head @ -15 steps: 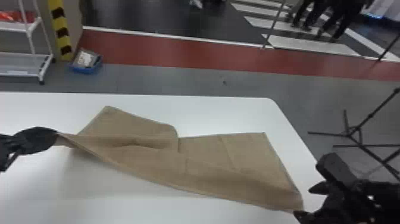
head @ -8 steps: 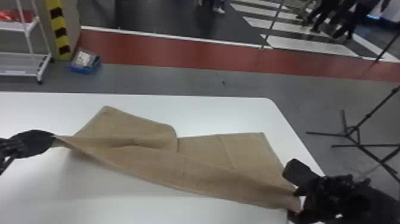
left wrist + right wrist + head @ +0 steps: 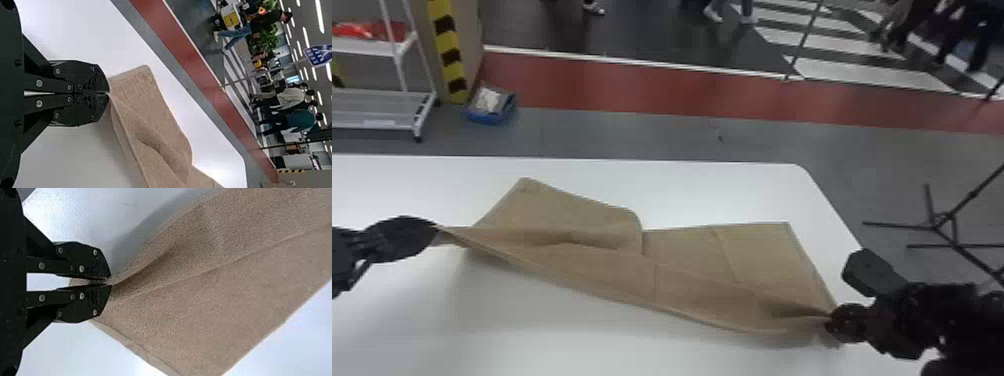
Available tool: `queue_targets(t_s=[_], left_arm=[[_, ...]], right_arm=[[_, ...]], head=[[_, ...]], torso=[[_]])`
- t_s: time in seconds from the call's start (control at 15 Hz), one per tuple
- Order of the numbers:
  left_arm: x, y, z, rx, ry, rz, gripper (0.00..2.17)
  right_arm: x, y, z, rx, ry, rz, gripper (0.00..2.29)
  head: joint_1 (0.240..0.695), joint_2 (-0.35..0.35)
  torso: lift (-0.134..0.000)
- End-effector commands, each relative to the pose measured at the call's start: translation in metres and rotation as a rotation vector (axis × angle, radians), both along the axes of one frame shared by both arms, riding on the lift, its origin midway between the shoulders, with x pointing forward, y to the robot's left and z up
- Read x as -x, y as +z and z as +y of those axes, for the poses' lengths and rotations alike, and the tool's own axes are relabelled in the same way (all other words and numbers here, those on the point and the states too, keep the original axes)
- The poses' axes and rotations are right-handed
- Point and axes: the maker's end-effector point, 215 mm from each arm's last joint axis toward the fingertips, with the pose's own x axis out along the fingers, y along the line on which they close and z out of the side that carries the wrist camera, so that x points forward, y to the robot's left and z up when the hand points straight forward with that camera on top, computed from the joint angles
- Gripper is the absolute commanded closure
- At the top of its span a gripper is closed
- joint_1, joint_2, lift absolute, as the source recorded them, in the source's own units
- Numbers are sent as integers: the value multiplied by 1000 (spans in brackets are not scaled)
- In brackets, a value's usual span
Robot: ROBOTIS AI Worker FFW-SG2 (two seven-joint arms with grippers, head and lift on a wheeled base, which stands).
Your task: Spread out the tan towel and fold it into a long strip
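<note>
Tan towel (image 3: pixel 612 275) lies half-folded on white table (image 3: pixel 557 335), long near edge strung between both grippers. Head view: left gripper (image 3: pixel 435 231) has near-left corner, up off tabletop, shadow under it; right gripper (image 3: pixel 830 321) has near-right end. Likely held at both ends so the near edge can be pulled straight before folding. Far-left flap and far-right part rest on table, probably acting as anchor; notch between them suggests spreading isn't finished. Compared with half a second ago: right gripper sits slightly farther right, towel now puckers into its tips, near-right edge looks raised; far-left flap about same place.

Left wrist view: left gripper clenched on corner, fingertips together, towel trailing off to the right. Right wrist view: right gripper pinches a gathered bit of edge, creases fanning from the tips, small corner hanging past the grip.
</note>
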Motion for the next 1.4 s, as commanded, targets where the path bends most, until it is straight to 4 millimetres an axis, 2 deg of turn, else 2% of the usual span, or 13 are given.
queue_targets(t_s=[0.0,0.13,0.27,0.4,0.53,0.73,0.8,0.93,1.0,1.07,1.13,1.2,1.33], left_arm=[[-1,8,8,3,6,-10,2142],[1,25,16,11,15,-41,2142],[3,56,13,25,18,-92,2142],[-9,72,-1,53,25,-111,2142],[-33,90,-31,98,32,-109,2142],[-86,94,-69,120,85,-107,2142],[-114,93,-84,129,108,-103,2142],[-171,109,-107,142,155,-110,2142],[-197,125,-103,138,198,-127,2142],[-217,145,-88,141,249,-144,2142],[-226,162,-68,155,303,-147,2142],[-232,178,-40,170,368,-140,2142],[-238,227,-14,212,416,-193,2142]], right_arm=[[-5,39,-10,-108,-26,-106,2250],[-7,87,-19,-257,-93,-233,2250],[-10,135,-32,-430,-187,-351,2250],[-25,159,-29,-580,-261,-400,2250],[-44,168,-12,-657,-269,-411,2250],[-79,153,22,-720,-291,-353,2250],[-100,151,22,-728,-334,-356,2246],[-148,160,2,-703,-411,-411,2246],[-178,168,-2,-699,-440,-422,2250],[-214,187,-2,-677,-456,-447,2250],[-250,209,5,-663,-451,-468,2250],[-287,242,8,-660,-443,-508,2250],[-311,295,1,-689,-437,-587,2246]], head=[[695,-261],[695,-262],[695,-266],[695,-272],[695,-284],[695,-282],[685,-270],[658,-263],[641,-265],[591,-271],[561,-268],[527,-255],[463,-216]], torso=[[-118],[-118],[-118],[-118],[-118],[-118],[-118],[-118],[-118],[-118],[-118],[-118],[-118]])
